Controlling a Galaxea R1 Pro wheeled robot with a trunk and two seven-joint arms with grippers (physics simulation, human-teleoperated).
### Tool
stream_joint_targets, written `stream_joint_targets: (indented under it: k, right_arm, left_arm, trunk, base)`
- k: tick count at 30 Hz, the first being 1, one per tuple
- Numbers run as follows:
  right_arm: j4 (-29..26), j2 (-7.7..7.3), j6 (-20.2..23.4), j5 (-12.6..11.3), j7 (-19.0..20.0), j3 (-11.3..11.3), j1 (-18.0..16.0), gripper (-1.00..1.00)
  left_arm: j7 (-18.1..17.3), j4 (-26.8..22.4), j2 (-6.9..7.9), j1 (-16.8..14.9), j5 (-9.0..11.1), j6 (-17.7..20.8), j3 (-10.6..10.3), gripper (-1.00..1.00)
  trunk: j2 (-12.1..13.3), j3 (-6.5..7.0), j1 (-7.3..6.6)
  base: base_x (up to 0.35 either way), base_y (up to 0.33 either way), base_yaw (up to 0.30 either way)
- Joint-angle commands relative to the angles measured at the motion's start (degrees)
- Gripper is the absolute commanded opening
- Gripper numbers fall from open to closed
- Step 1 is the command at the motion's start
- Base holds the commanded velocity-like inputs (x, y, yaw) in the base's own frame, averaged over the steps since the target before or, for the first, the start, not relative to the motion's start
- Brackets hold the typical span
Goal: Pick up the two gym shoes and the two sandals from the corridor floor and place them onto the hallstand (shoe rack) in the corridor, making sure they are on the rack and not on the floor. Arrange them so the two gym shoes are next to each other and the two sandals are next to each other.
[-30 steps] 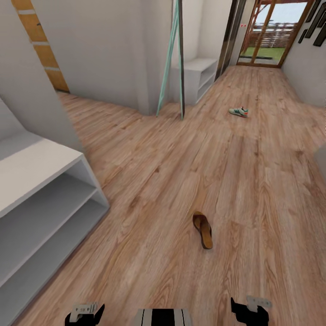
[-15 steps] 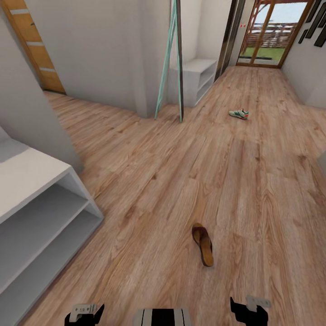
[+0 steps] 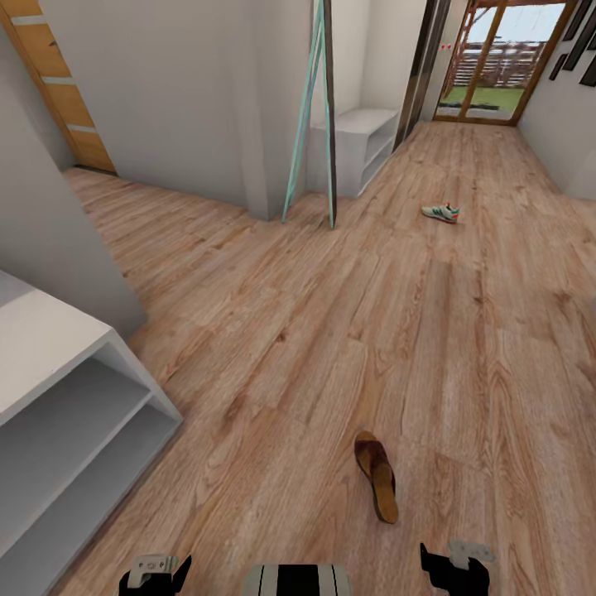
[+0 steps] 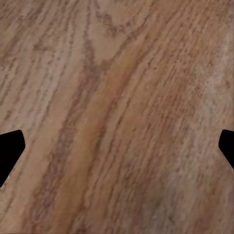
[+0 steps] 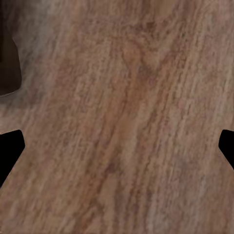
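One brown sandal (image 3: pixel 377 477) with a tan footbed lies on the corridor floor (image 3: pixel 273 331), just ahead of me and slightly right of centre. Far down the corridor, one white gym shoe (image 3: pixel 439 213) with green stripes rests on its sole. My left gripper (image 3: pixel 155 573) and right gripper (image 3: pixel 454 566) sit low at the near edge of the head view, both short of the sandal. In the wrist views, the left gripper (image 4: pixel 117 151) and right gripper (image 5: pixel 117 151) are open over bare planks. A low white two-level unit (image 3: pixel 58 389) stands at the left; I cannot tell whether it is the hallstand.
A second low white shelf unit (image 3: pixel 364 136) stands against the far wall beside a leaning teal-edged panel (image 3: pixel 319 108). A wood-framed glass door (image 3: pixel 497 58) ends the corridor. An orange door (image 3: pixel 58 91) is at the back left. White walls flank both sides.
The whole head view has shifted: the sandal sits lower and nearer, and the left shelf unit has slid toward the left edge. Both grippers keep the same place and stay open.
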Motion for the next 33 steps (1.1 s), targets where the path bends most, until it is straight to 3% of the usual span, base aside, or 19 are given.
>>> stream_joint_targets:
  k: [1, 6, 12, 15, 18, 24, 29, 33]
  right_arm:
    - [-0.05, 0.03, -0.24, -0.38, 0.21, -0.07, -0.03, 1.00]
    - [-1.74, -0.05, -0.19, -0.38, 0.29, 0.01, -0.03, 1.00]
    - [-8.77, 0.01, 0.28, 0.41, 0.40, 0.09, -0.03, 1.00]
    - [-12.45, 0.04, 1.25, 1.90, 0.43, 0.11, -0.03, 1.00]
    - [-16.63, 0.11, 4.28, 5.01, 0.47, 0.12, -0.03, 1.00]
    - [-21.39, 0.38, 10.41, 9.48, 0.48, 0.13, -0.03, 1.00]
    - [-22.68, 0.54, 13.65, 11.19, 0.83, 0.30, -0.03, 1.00]
    - [-21.36, 0.57, 14.32, 11.73, 2.70, 0.96, -0.03, 1.00]
  left_arm:
    - [-0.25, -0.09, -0.07, -0.04, -0.59, -0.19, 0.48, 1.00]
    - [-0.24, -0.65, -0.32, -0.46, -0.58, 0.06, 0.36, 1.00]
    - [-0.14, -1.04, -0.84, -1.23, -0.54, 0.69, 0.20, 1.00]
    - [-0.11, -1.37, -1.18, -2.96, -0.55, 0.89, 0.17, 1.00]
    - [-0.09, -1.36, -1.55, -6.53, -0.62, 1.83, 0.15, 1.00]
    - [-0.07, -1.44, -1.78, -11.54, -0.65, 6.99, 0.17, 1.00]
    - [-0.20, -1.87, -2.18, -15.13, -0.63, 13.25, 0.15, 1.00]
    - [-0.23, -1.94, -2.71, -17.32, -0.79, 15.60, 0.10, 1.00]
  trunk:
    - [-0.01, -0.04, 0.02]
    - [-0.01, -0.04, 0.02]
    - [-0.01, -0.04, 0.02]
    - [-0.01, -0.04, 0.02]
    - [-0.01, -0.04, 0.02]
    - [-0.01, -0.04, 0.02]
    - [-0.01, -0.04, 0.02]
    - [-0.01, -0.04, 0.02]
  base:
    - [0.329, 0.000, 0.000]
    - [0.329, 0.000, 0.000]
    - [0.178, 0.000, 0.000]
    - [0.062, 0.000, 0.000]
    - [0.025, 0.000, 0.000]
    - [0.010, 0.000, 0.000]
    - [0.003, 0.000, 0.000]
    - [0.000, 0.000, 0.000]
